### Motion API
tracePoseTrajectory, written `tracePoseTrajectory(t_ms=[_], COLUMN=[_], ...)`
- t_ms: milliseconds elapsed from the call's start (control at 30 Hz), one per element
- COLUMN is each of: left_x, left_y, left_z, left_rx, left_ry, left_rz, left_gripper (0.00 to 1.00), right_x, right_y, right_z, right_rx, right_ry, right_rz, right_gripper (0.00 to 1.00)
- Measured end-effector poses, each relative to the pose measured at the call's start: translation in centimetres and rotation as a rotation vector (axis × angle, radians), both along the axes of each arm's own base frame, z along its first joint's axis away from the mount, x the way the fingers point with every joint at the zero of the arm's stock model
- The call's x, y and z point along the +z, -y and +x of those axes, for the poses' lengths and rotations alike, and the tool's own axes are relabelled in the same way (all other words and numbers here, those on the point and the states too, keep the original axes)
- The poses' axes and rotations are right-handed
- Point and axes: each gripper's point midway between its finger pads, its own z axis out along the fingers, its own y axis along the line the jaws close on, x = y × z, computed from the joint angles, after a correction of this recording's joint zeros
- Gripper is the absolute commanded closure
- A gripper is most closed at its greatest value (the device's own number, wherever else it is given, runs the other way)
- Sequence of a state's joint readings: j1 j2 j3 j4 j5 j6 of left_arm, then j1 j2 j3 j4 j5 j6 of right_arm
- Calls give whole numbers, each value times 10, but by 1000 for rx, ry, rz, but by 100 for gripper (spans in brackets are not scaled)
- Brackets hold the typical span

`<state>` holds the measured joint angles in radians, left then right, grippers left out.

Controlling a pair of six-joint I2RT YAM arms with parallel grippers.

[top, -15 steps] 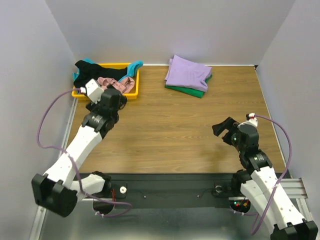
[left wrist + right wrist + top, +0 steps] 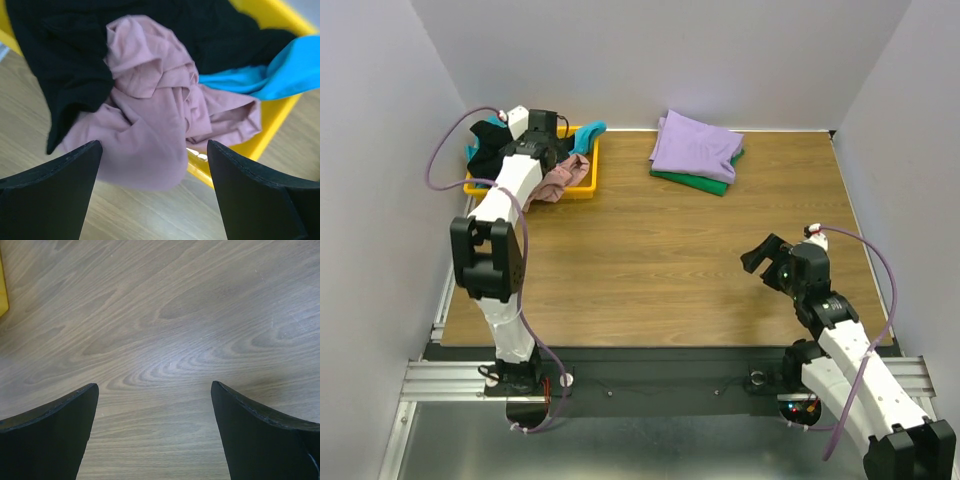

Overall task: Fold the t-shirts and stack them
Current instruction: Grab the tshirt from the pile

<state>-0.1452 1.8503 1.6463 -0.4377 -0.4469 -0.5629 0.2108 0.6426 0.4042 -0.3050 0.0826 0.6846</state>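
Both tools stand wide open and hold nothing. The left tool (image 2: 152,150) has just swung down from the near edge of the yellow bin (image 2: 272,117) to hang over it. Its fingers now frame the crumpled pink t-shirt (image 2: 150,120), which spills over the bin's near rim, and contact is not visible. I read this as lining up the next pick. A black t-shirt (image 2: 60,60) lies at the bin's left and a teal t-shirt (image 2: 285,75) at its far right. The right tool (image 2: 155,387) has barely shifted and hovers over the bare worktop (image 2: 650,260) at near right. At far centre a lavender t-shirt (image 2: 695,145) sits folded on a green t-shirt (image 2: 698,183), so three remain.
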Motion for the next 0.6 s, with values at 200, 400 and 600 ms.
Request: tracePoseTrajectory(t_ms=[200, 400, 600], left_x=[-57, -61, -59], left_y=[2, 0, 1], left_z=[-10, -14, -14], left_rx=[-18, -15, -29], left_ry=[-187, -210, -221], left_rz=[13, 16, 17], left_gripper=[5, 97, 100], right_x=[-6, -13, -14], right_y=[1, 3, 4], right_z=[0, 0, 1], right_rx=[-5, -11, -16], right_ry=[-25, -49, -53], right_rz=[-12, -26, -31], right_gripper=[0, 0, 0])
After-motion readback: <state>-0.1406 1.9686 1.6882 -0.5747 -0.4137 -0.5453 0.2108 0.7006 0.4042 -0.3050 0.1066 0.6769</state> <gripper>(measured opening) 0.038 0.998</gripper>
